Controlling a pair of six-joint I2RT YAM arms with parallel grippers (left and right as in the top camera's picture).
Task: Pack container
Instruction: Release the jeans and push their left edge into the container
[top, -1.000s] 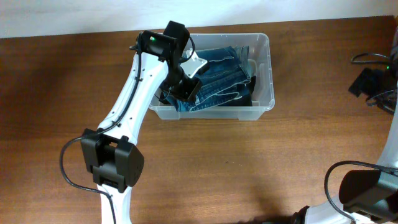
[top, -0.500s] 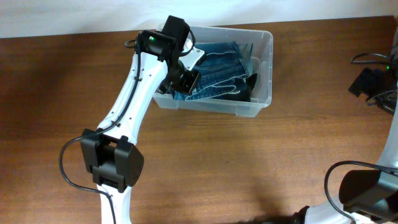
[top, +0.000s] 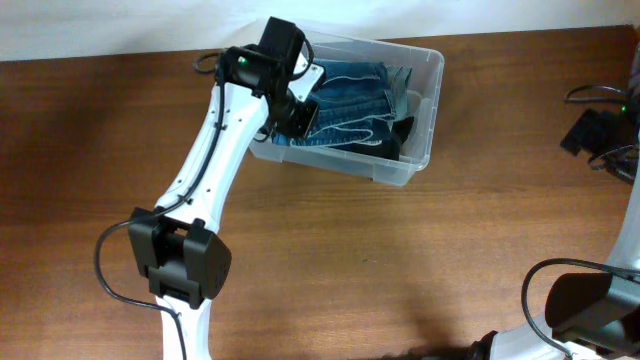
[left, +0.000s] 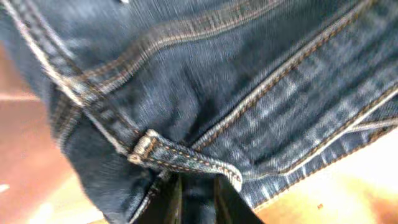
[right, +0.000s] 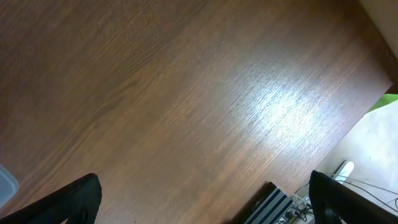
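The clear plastic container (top: 428, 112) lies askew at the back middle of the table. Folded blue jeans (top: 352, 104) and a black garment (top: 394, 140) lie inside it. My left gripper (top: 297, 114) reaches into the container's left end and is pressed into the jeans. In the left wrist view denim (left: 249, 93) fills the frame, and the two fingers (left: 198, 202) stand close together with dark fabric between them. My right gripper (right: 205, 199) is open and empty over bare wood, at the right edge of the overhead view.
My right gripper, with its cables (top: 597, 132), is at the right edge. The right arm's base (top: 585, 305) is at the lower right and the left arm's base (top: 182, 262) at the lower left. A striped block (right: 273, 202) lies by the table edge.
The left gripper has moved toward the back of the table. The container has turned with it, its left end swinging back, so it now sits slanted. The right arm has not moved.
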